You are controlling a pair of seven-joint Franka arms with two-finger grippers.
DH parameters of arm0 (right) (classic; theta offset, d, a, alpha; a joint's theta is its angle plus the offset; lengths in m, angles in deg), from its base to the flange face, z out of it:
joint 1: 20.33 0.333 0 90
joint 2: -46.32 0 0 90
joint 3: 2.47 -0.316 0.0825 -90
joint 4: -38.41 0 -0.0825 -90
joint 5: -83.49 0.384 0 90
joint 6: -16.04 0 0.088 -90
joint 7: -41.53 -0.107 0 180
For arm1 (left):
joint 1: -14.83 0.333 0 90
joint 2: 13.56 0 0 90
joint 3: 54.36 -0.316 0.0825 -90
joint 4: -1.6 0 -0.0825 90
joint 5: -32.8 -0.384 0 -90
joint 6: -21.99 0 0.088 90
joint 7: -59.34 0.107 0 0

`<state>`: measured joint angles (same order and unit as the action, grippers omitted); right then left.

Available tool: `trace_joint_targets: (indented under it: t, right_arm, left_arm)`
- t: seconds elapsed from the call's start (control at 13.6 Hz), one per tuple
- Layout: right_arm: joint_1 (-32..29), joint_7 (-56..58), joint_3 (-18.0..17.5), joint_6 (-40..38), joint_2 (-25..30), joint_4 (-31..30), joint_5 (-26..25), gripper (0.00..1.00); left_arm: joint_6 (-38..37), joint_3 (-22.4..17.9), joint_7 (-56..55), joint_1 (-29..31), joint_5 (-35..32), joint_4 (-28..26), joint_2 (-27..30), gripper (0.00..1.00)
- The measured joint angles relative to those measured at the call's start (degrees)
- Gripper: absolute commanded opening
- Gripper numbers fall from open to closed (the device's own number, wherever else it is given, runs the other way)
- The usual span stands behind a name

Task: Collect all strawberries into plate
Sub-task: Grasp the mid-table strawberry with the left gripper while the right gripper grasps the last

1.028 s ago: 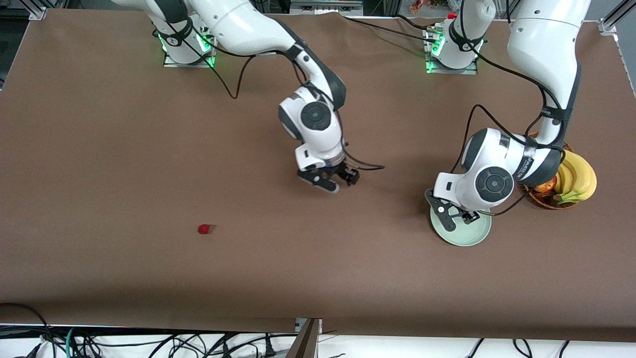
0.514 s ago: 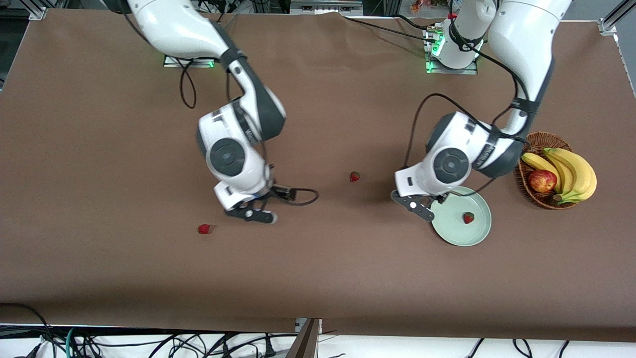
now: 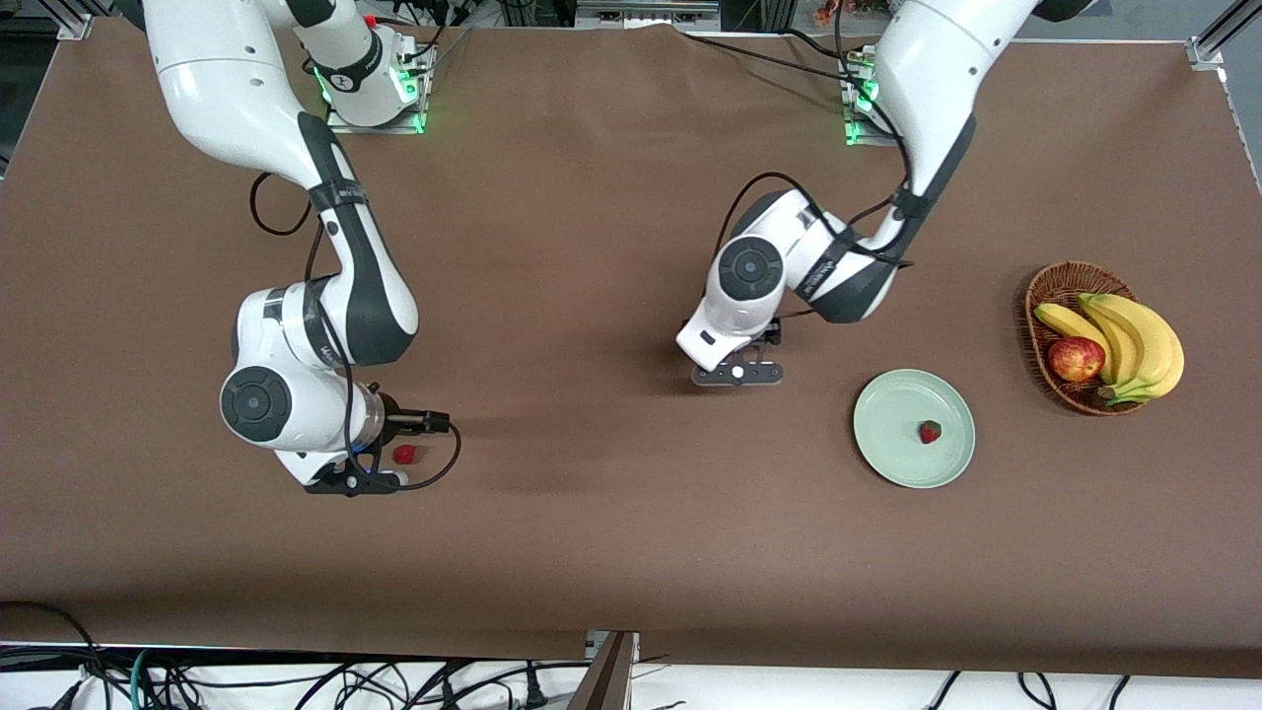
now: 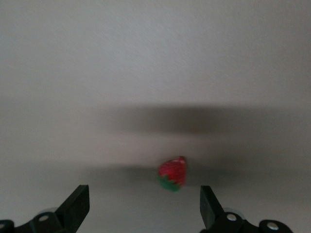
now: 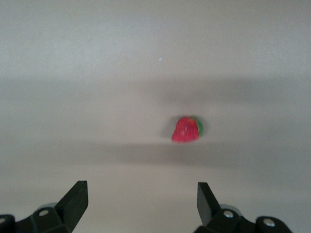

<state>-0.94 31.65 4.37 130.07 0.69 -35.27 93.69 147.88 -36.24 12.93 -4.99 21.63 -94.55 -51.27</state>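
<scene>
low in the front view, toward the right arm's end of the table: tiny red strawberry with a green cap [image 3: 404, 454], lying on the brown table [image 3: 611, 552]. right gripper [image 3: 355, 483] low over the table just beside that berry, black fingers [image 5: 75, 196] spread wide in the right wrist view, nothing between them, same berry [image 5: 187, 128] seen apart from the tips.

near the middle of the frame: left gripper [image 3: 737, 373] down over the table, pincer spread wide in the left wrist view [image 4: 143, 204], second tiny red strawberry [image 4: 172, 174] lying on the table between the two tips, touched by neither.

toward the left arm's end: round pale mint-green plate [image 3: 892, 459] with a third tiny red strawberry [image 3: 930, 431] resting in it. near the plate: brown woven wicker basket [image 3: 1047, 294] holding yellow bananas [image 3: 1134, 340] and a red-yellow apple [image 3: 1075, 358].
</scene>
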Motion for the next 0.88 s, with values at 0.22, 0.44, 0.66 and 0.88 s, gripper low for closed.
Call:
trace_joint_targets:
  t: [0.22,0.44,0.66,0.88]
  right_arm:
    - [0.25,0.74,-0.29,8.19,-4.52,-0.46,-0.97,0.99]
    - [-0.3,3.54,-0.22,10.51,-6.18,-0.43,-2.82,0.98]
    - [-1.7,6.68,-0.08,10.51,-6.17,-0.41,-2.91,0.91]
    - [-2.38,7.77,-0.08,10.54,-6.29,-0.7,-2.91,0.74]
  left_arm:
    - [3.03,-0.11,-3.11,-0.59,-2.23,-0.01,-2.24,1.0]
    - [5.24,-0.18,-3.72,-0.6,-2.43,-0.01,-3.45,0.8]
    - [5.55,-0.17,-3.85,-0.77,-2.43,-0.01,-3.92,0.76]
    - [5.56,-0.17,-4.23,-0.98,-2.44,-0.01,-4.17,0.55]
